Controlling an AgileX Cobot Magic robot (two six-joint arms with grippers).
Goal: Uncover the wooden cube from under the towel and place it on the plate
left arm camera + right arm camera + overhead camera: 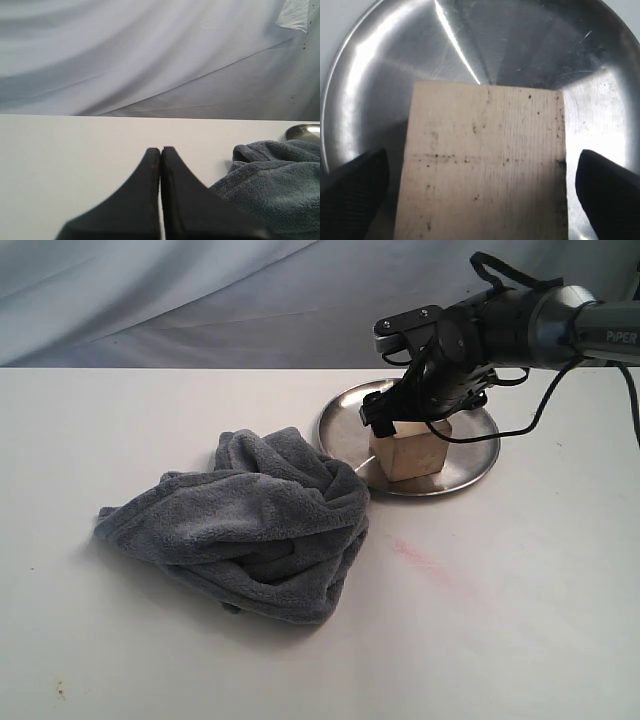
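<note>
The light tan wooden cube (410, 455) stands on the shiny steel plate (473, 471), near its middle. My right gripper (408, 424) hangs right over the cube's top. In the right wrist view the cube (485, 165) fills the space between the two black fingers (355, 187), with a narrow gap on each side, so this gripper (482, 177) is open. The dark grey-blue towel (250, 525) lies crumpled on the table left of the plate, its edge touching the rim. My left gripper (161, 150) is shut on nothing, well above the table beside the towel (275, 180).
The table is white, with a pale draped backdrop (150, 300) behind it. A faint pink smear (420, 558) marks the table in front of the plate. The plate's rim (305, 131) peeks over the towel in the left wrist view.
</note>
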